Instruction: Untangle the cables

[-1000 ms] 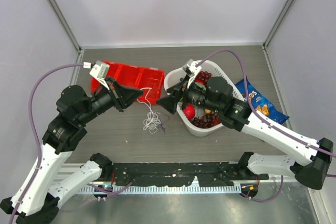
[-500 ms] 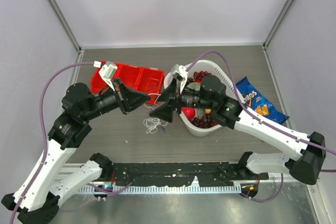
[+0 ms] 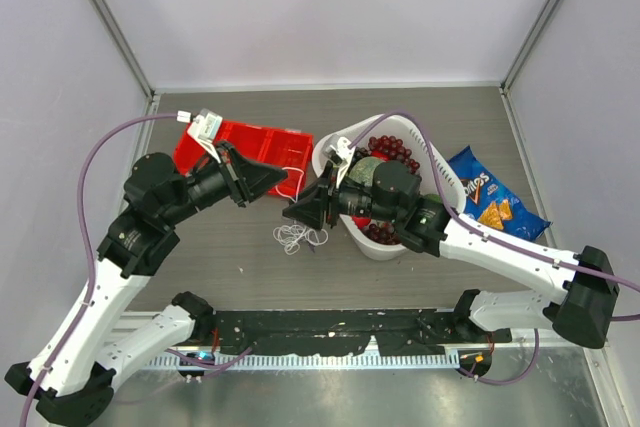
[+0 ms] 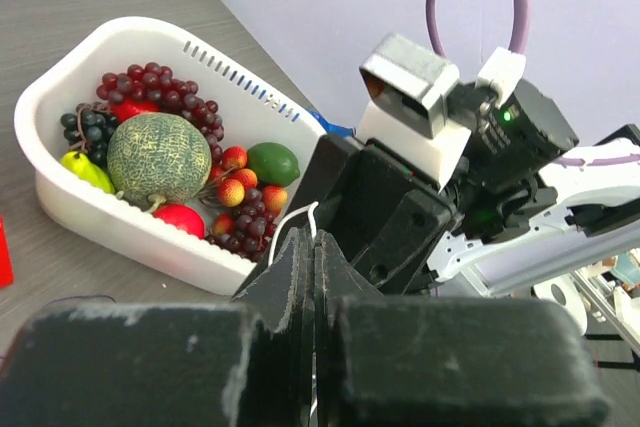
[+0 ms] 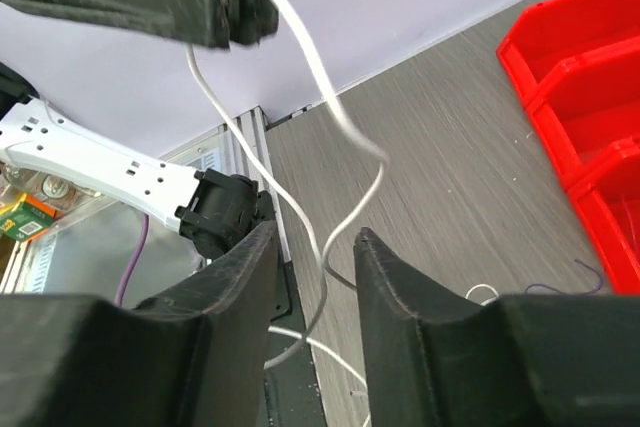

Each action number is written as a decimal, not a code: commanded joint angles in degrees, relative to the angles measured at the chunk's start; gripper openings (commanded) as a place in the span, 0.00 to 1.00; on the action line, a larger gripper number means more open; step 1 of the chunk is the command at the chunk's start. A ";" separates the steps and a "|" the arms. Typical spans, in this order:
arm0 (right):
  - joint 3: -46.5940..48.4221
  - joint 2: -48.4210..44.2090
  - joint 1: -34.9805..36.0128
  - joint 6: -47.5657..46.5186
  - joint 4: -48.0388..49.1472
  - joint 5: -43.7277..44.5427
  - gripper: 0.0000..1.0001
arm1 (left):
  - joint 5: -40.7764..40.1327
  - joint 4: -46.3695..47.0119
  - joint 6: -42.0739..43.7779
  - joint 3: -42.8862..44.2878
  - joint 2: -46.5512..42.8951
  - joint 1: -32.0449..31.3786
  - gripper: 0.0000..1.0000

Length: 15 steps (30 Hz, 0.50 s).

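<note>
Over the grey wood-grain table (image 3: 230, 257), this looks like the pulling-apart step: my left gripper (image 3: 284, 179) is pressed together on a thin white string-like cable (image 5: 345, 137), which rises from the small loopy coil of cables (image 3: 292, 238) lying just below. My right gripper (image 5: 315, 247) stands apart with that hanging strand between its fingers, unclamped. Next I'd pinch it and draw away from the left.

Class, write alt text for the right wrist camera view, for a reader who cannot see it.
A white cable hangs from the shut left gripper at upper left and drops between the open fingers of the right gripper at the bottom. Behind lie a grey wood-grain table and a red bin at right.
</note>
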 commanded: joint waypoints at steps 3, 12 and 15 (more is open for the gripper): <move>-2.09 -1.63 1.01 2.44 6.67 6.57 0.29 | -2.81 3.00 -1.70 1.78 -0.06 -0.07 0.00; -3.15 -1.10 1.01 5.43 9.13 6.67 0.25 | -3.33 2.92 -1.52 2.48 -1.90 -0.07 0.00; -3.76 -1.53 1.01 5.96 9.75 7.19 0.27 | -2.90 3.00 -1.26 2.48 -2.25 -0.07 0.00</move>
